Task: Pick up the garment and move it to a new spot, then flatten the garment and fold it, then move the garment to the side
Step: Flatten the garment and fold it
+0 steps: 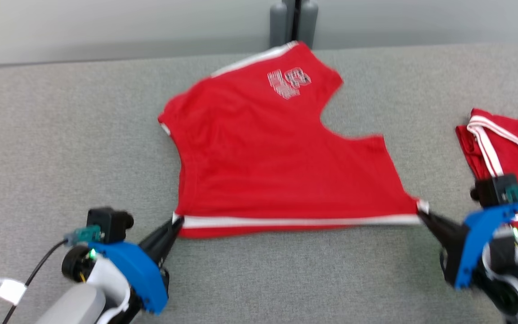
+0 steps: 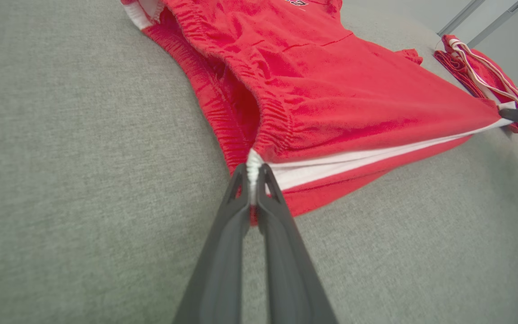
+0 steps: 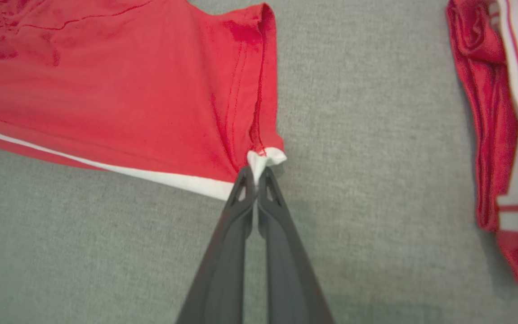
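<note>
Head view, starting at the left: the left claw (image 1: 176, 222) is pinched tight on the near left corner of the red garment (image 1: 277, 171), gripping its white hem band (image 1: 299, 221). The garment lies spread on the grey bench (image 1: 61, 135), with the hem stretched straight along the near edge and printed lettering (image 1: 288, 82) near the far edge. At the hem's other end, the right claw (image 1: 422, 212) is clamped on the right corner. Further right and apart from it, a second red garment (image 1: 502, 144) with white trim lies bunched.
</note>
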`<state>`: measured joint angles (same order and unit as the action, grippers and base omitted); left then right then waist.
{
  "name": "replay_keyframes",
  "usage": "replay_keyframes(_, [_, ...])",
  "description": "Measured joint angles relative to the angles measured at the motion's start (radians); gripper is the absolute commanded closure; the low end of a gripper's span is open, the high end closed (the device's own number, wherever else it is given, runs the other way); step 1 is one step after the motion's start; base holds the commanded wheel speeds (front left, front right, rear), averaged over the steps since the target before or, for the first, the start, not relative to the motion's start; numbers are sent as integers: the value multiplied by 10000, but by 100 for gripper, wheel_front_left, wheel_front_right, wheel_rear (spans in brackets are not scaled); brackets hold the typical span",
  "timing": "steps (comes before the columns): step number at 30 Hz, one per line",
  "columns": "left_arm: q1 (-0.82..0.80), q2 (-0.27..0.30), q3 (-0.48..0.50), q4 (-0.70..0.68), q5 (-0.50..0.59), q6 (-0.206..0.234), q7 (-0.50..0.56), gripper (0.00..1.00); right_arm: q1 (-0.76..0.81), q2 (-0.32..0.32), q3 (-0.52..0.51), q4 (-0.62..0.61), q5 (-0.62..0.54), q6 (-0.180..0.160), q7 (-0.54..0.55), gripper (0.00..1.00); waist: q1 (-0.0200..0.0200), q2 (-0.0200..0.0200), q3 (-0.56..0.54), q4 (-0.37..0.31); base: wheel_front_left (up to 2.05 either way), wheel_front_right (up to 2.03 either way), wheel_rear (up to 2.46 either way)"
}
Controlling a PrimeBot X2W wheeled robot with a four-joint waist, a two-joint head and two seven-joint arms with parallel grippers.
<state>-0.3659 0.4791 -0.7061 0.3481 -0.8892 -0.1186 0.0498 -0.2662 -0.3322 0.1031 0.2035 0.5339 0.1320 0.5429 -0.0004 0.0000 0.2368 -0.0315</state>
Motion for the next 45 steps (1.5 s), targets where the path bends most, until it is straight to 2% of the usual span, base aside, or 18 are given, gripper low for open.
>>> replay_keyframes(5, [1506, 936, -171, -2495, -514, 968, 1223, 100, 2858, 543, -1482, -2941, -159, -4, 2228, 100, 0, 0, -435, 40, 0, 0, 0])
replay_keyframes(9, [2429, 1733, -198, -5022, -811, 1862, 2109, 100, 4523, 1519, -2656, -5536, -575, -12, 3666, 100, 1, 0, -390, 121, 0, 0, 0])
replay_keyframes(12, [2843, 2077, -136, -6456, -1101, 2318, 2460, 100, 4791, 1998, -3223, -6980, -997, -13, 4128, 100, 1, 0, -271, 150, 0, 0, 0])
replay_keyframes(16, [2830, 2176, 201, -7127, -1356, 2644, 2569, 100, 4156, 2067, -3369, -7499, -1287, -13, 4295, 100, 2, 0, -37, 145, 0, 0, 0])
replay_keyframes(19, [2490, 1935, 489, -6953, -1561, 2708, 2514, 100, 2971, 1875, -3181, -7217, -1283, -12, 4286, 100, 4, 0, 174, 154, 0, 0, 0])
replay_keyframes(26, [793, 696, 1093, -5522, -1854, 2673, 2157, 100, -682, 1131, -2378, -5273, -1319, -12, 3620, 100, 5, 0, 910, 351, 0, 0, 0])
replay_keyframes(32, [-666, -307, 1120, -3896, -1902, 2293, 1948, 100, -3273, 775, -1576, -3078, -1471, -13, 3110, 100, 6, 0, 1592, 824, 0, 0, 0])
replay_keyframes(39, [-1920, -1185, 1074, -2031, -1425, 2038, 1273, 100, -5226, 757, -1051, -639, -1649, -13, 1971, 100, 6, 0, 2301, 1521, 0, 0, 0])
replay_keyframes(45, [-2372, -1852, 905, -1024, -1335, 1494, 698, 100, -6122, 675, -876, 869, -1781, -13, 974, 100, 6, 0, 2662, 2073, 0, 0, 0])
